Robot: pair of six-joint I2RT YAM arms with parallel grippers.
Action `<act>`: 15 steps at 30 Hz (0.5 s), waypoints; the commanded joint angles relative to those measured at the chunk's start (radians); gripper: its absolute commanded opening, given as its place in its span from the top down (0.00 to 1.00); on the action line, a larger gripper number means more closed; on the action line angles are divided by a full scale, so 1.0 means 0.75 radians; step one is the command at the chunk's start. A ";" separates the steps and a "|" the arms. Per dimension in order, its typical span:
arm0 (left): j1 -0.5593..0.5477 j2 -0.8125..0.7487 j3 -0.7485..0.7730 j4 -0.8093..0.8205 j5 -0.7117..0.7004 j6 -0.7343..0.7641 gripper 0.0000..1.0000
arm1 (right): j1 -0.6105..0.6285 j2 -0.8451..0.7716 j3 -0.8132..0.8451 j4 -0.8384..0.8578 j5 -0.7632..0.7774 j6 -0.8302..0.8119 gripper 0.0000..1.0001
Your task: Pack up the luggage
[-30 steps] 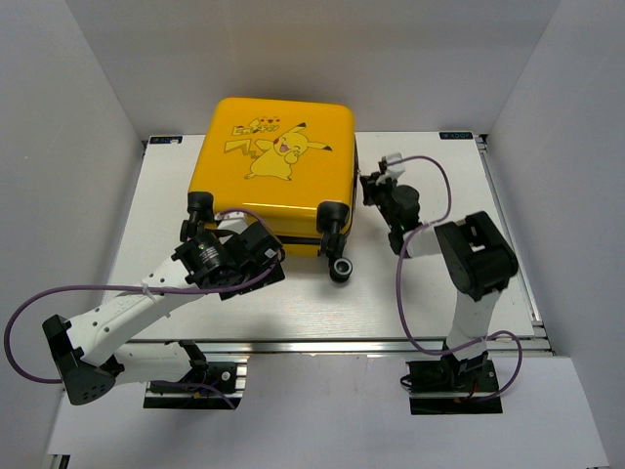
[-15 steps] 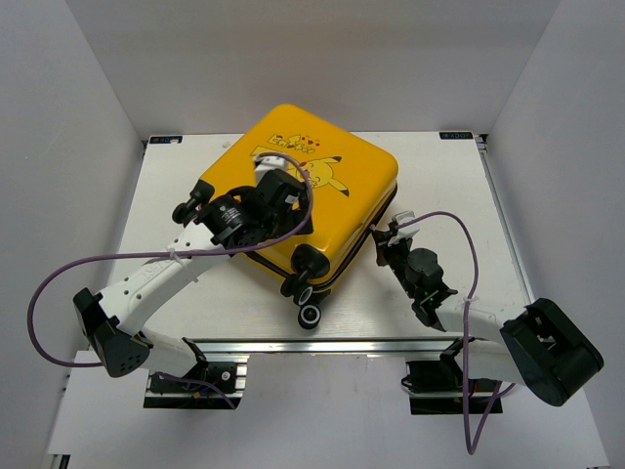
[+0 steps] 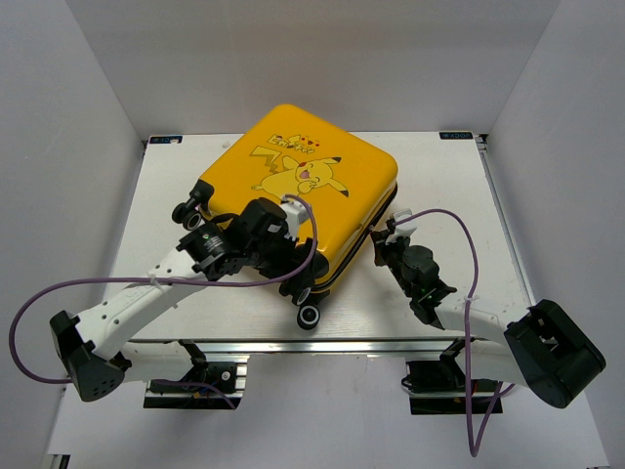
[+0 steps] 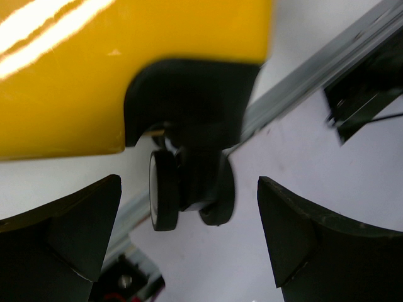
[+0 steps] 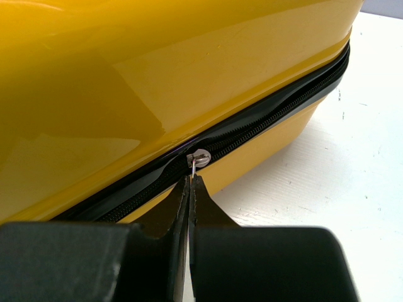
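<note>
The yellow luggage (image 3: pixel 327 210) with the Pikachu cartoon lies shut on the white table (image 3: pixel 449 186), turned diagonally. My left gripper (image 3: pixel 295 278) is open at its near corner. In the left wrist view the left gripper (image 4: pixel 189 242) has its jaws wide apart either side of a black wheel (image 4: pixel 186 189) below the yellow shell (image 4: pixel 94 75), without touching it. My right gripper (image 3: pixel 381 244) is at the suitcase's right side. In the right wrist view the right gripper (image 5: pixel 191 185) is shut on the small silver zipper pull (image 5: pixel 200 157) of the black zipper (image 5: pixel 277 119).
Another black wheel (image 3: pixel 186 212) sticks out at the luggage's left corner. An aluminium rail (image 3: pixel 342 344) runs along the table's near edge. White walls close in the left, back and right. Purple cables (image 3: pixel 430 220) loop from both arms.
The luggage turned clockwise a second ago and has since stayed put. My left gripper has moved across to the near wheel corner. My right gripper stays at the zipper.
</note>
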 commanded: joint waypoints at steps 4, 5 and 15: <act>-0.014 0.090 -0.093 -0.133 0.148 0.036 0.02 | 0.060 -0.035 0.041 -0.047 -0.190 0.102 1.00; -0.014 0.105 -0.091 -0.116 0.154 0.038 0.02 | 0.060 -0.045 0.037 -0.052 -0.190 0.100 1.00; -0.026 0.168 -0.103 0.058 0.187 0.055 0.72 | 0.064 -0.114 -0.022 -0.099 -0.313 0.053 1.00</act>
